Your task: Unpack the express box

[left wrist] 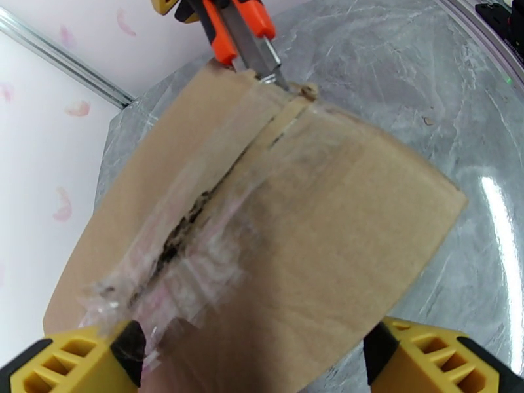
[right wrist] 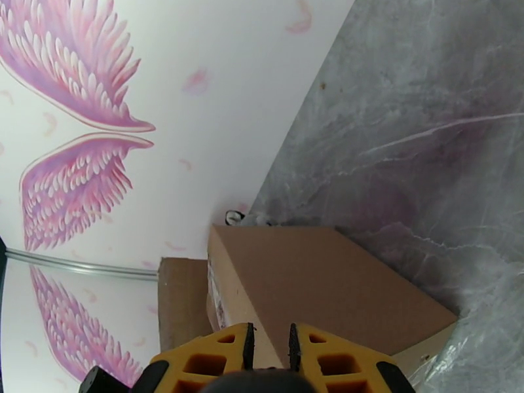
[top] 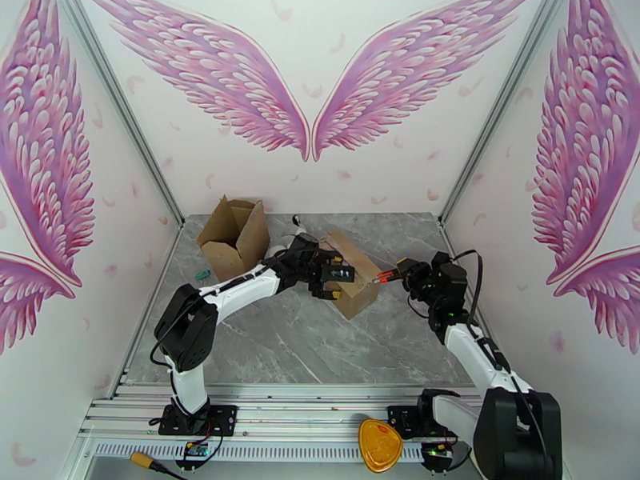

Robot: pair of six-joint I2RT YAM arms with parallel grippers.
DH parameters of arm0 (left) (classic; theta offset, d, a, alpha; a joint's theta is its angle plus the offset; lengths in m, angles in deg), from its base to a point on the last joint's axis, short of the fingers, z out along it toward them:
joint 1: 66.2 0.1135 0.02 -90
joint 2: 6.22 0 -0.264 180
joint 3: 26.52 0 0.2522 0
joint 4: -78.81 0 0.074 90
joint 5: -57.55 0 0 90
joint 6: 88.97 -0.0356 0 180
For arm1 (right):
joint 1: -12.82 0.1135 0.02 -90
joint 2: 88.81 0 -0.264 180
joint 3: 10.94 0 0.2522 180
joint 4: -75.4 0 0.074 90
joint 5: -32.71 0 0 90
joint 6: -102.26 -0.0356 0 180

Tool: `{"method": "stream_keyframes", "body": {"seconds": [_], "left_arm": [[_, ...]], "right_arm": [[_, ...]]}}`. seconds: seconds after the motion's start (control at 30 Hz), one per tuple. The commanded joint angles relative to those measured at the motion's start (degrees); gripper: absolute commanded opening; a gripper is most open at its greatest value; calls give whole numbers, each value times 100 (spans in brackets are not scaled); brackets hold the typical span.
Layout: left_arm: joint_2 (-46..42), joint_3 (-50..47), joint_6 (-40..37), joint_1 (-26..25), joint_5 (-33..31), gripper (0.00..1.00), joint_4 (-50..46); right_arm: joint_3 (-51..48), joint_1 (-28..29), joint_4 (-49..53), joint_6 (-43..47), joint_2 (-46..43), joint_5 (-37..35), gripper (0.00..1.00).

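A sealed brown express box [top: 356, 278] lies mid-table, its top seam covered in clear tape [left wrist: 216, 224] that is torn and wrinkled along the middle. My left gripper [top: 334, 280] straddles the box's near end, one yellow finger [left wrist: 72, 361] on each side, and is wide open. My right gripper [top: 406, 274] is shut on an orange utility knife [left wrist: 245, 31]. The blade tip [left wrist: 278, 78] touches the tape seam at the right-hand end of the box. In the right wrist view the fingers [right wrist: 223, 352] stand nearly together above the box [right wrist: 314, 289].
An opened cardboard box [top: 236, 234] stands at the back left, with a small green object [top: 202, 274] on the table beside it. A yellow-orange item [top: 380, 446] rests on the front rail between the arm bases. Walls close in the table on three sides.
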State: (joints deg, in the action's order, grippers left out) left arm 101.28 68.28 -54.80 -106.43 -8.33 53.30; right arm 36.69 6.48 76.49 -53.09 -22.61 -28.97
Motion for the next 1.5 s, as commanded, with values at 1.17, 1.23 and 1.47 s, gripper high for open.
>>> {"method": "stream_keyframes", "body": {"seconds": [1.17, 1.23, 1.47], "left_arm": [[291, 524, 239, 70, -100, 93, 333], [266, 498, 276, 38, -112, 93, 343], [194, 326, 387, -96, -169, 93, 404]], "right_arm": [[472, -165, 616, 476, 201, 1454, 0], [473, -160, 708, 549, -25, 1187, 0], [93, -160, 629, 442, -684, 362, 0]]}}
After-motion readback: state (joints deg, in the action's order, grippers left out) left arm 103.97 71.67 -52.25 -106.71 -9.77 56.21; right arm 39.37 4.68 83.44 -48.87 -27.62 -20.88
